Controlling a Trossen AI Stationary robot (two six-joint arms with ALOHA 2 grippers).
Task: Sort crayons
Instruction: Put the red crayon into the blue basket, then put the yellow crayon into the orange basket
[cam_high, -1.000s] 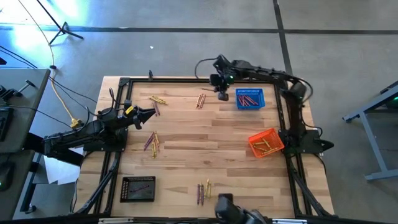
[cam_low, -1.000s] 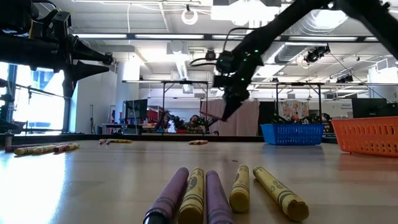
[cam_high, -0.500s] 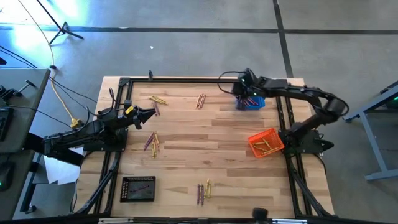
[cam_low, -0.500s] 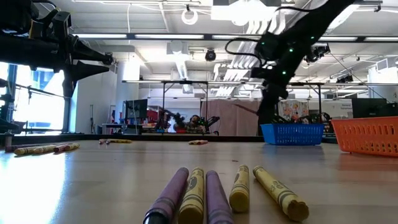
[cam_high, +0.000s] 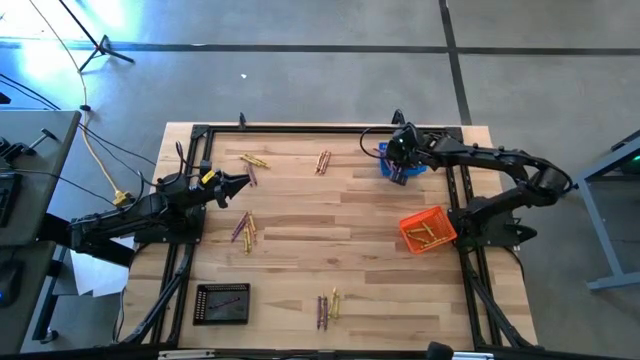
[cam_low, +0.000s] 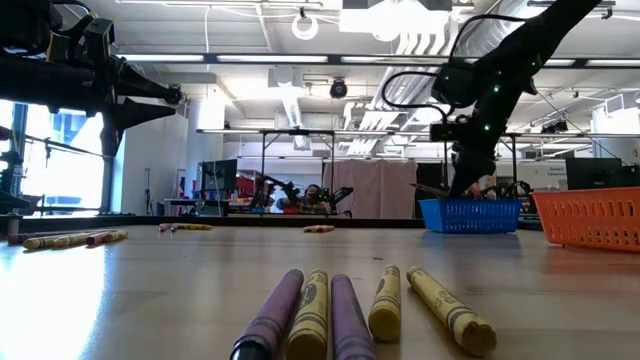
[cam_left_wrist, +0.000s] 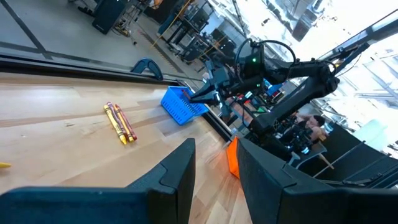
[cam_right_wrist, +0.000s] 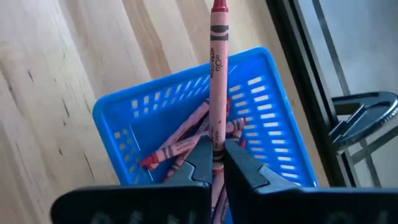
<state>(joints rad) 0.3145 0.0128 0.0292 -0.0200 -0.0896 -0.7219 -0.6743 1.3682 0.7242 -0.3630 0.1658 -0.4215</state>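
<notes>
My right gripper (cam_high: 400, 168) is over the blue mesh basket (cam_high: 408, 160) at the table's far right, shut on a red crayon (cam_right_wrist: 218, 74). Several red crayons (cam_right_wrist: 180, 146) lie in that basket. My left gripper (cam_high: 240, 182) is open and empty, raised at the table's left side. Loose crayons lie flat on the table in groups: far left (cam_high: 252, 160), far middle (cam_high: 323, 161), left of centre (cam_high: 243, 230), and at the near edge (cam_high: 327, 305), close up in the low view (cam_low: 340, 305). My right gripper pinches the red crayon's lower shaft (cam_right_wrist: 216, 134) between its two fingers. The crayon lies across the fingers and sticks out to the side of them, its pointed end (cam_right_wrist: 218, 7) away from the gripper. The fingers come from above, pointing down, and the crayon is held over the blue basket.
An orange mesh basket (cam_high: 427, 230) holding yellow crayons stands at the right edge, nearer than the blue one. A black mesh basket (cam_high: 222, 303) sits at the near left. A black frame rail (cam_high: 300, 128) runs round the table.
My right gripper has gone from beside the far-middle crayons toward the table's right edge, carrying the red crayon. It has then come down over the blue basket. My left arm has kept still.
</notes>
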